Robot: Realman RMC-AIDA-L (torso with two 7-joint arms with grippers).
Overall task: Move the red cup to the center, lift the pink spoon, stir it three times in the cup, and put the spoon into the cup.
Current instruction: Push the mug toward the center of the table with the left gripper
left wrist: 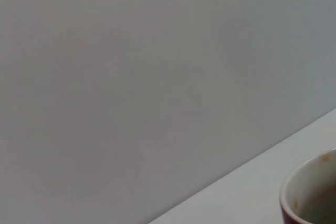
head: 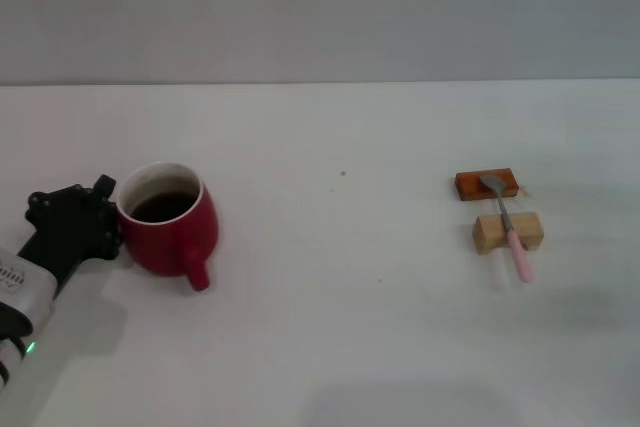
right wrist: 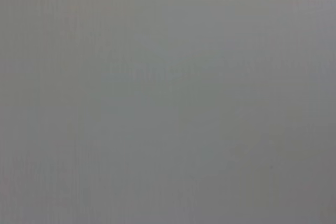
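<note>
Left gripper [head: 100, 222] sits against the cup [head: 170, 219], fingers too dark to read. Left wrist view catches only a cut-off slice of cup rim [left wrist: 310, 192]. Right wrist view gives blank grey, nothing recognisable.

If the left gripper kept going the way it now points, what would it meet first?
The red cup: the left gripper sits right against its side, pointing at it. Whether they already touch is unclear.

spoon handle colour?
Pale pink; the pink spoon shows best in the head view.
</note>
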